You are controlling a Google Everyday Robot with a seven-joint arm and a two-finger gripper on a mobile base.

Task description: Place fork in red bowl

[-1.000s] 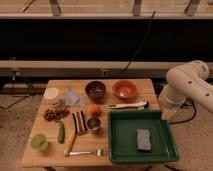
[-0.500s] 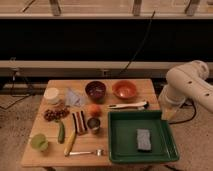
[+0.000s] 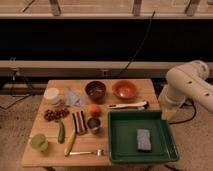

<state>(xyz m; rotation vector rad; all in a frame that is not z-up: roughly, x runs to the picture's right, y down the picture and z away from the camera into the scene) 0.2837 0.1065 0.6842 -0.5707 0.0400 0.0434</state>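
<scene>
At the bottom edge of the wooden table, left of centre, the fork lies flat with its tines toward the green tray. The tray fills the lower right and holds a grey sponge. Left of the fork a yellow banana-like piece lies aslant, and a lime-green cup sits at the lower left corner. Farther back stand a small metal cup and an orange fruit. A white-handled knife lies just above the tray. At the far edge the red bowl sits beside a dark maroon bowl, well apart from the fork. The white arm bends down at the right. Its gripper hangs off the table's right edge, near the tray's upper right corner. Whether it is spread or closed cannot be told.
</scene>
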